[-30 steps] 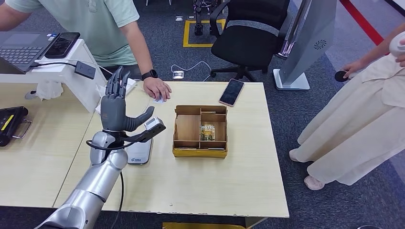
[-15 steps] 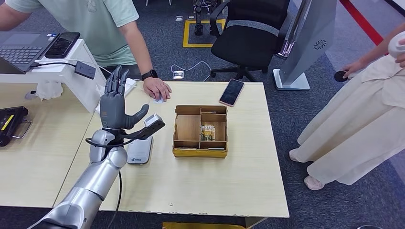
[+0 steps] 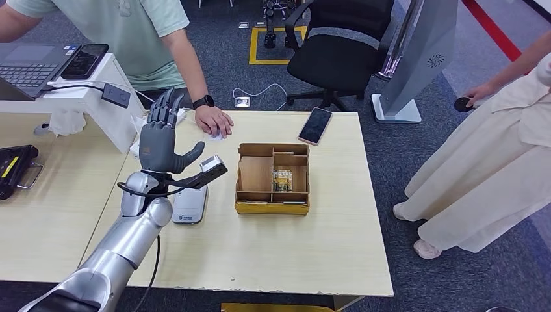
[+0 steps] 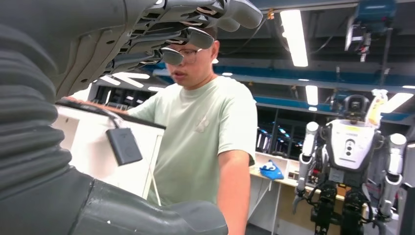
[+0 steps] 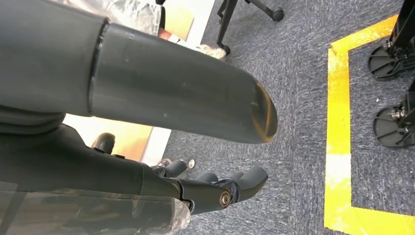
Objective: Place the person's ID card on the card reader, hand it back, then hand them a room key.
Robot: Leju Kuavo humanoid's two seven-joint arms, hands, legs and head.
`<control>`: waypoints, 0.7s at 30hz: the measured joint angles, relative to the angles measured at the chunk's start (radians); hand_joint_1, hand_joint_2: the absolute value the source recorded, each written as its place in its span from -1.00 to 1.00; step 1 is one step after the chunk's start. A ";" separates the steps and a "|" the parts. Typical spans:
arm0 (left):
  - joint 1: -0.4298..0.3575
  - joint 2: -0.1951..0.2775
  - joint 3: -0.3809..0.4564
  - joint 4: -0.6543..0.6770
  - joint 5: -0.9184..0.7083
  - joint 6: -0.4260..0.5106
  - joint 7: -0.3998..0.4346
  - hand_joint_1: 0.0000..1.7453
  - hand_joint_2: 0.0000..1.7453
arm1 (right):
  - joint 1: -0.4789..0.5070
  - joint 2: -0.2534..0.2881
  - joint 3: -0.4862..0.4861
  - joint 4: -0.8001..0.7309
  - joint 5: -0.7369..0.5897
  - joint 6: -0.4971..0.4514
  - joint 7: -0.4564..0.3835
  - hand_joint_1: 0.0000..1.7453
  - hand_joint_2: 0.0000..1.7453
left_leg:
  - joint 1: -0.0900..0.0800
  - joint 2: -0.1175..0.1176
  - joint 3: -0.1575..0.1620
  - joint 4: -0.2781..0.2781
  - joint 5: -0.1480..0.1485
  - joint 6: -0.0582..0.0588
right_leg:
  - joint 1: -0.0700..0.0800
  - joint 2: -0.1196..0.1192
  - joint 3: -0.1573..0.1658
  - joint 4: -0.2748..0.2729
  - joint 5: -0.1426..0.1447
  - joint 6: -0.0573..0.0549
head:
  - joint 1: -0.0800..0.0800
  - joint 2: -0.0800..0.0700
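Head view: the left hand (image 3: 158,140) is raised over the table (image 3: 325,247), fingers spread, holding nothing. The card reader (image 3: 190,205) lies below it; a person's hand (image 3: 214,121) covers a card (image 3: 215,136).

Right wrist view: the right hand (image 5: 215,188) hangs with fingers loosely apart, empty.

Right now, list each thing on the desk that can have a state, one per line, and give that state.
left hand: open, raised upright, holding nothing
right hand: hanging over the floor, fingers loosely curled, holding nothing
card reader: flat on the table, no card on it
box: open, cards in one middle compartment
phone: flat, screen dark
person's hand: resting on a white card
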 joint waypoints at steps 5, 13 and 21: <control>-0.015 0.023 -0.031 0.004 0.003 -0.005 0.007 -1.00 1.00 | 0.000 0.000 -0.001 0.000 0.000 0.004 0.000 -1.00 -1.00 | 0.000 0.000 0.000 0.000 0.000 0.000 | 0.000 0.000 0.000 0.000 0.000 0.000 | 0.000 0.000; -0.017 0.037 -0.045 0.006 0.004 -0.008 0.008 -1.00 1.00 | 0.000 0.000 -0.001 -0.001 0.000 0.006 0.000 -1.00 -1.00 | 0.000 0.000 0.000 0.000 0.000 0.000 | 0.000 0.000 0.000 0.000 0.000 0.000 | 0.000 0.000; -0.018 0.055 -0.065 0.008 0.020 -0.034 0.015 -1.00 1.00 | 0.000 0.000 -0.003 -0.001 -0.003 0.008 0.000 -1.00 -1.00 | 0.000 0.000 0.000 0.000 0.000 0.000 | 0.000 0.000 0.000 0.000 0.000 0.000 | 0.000 0.000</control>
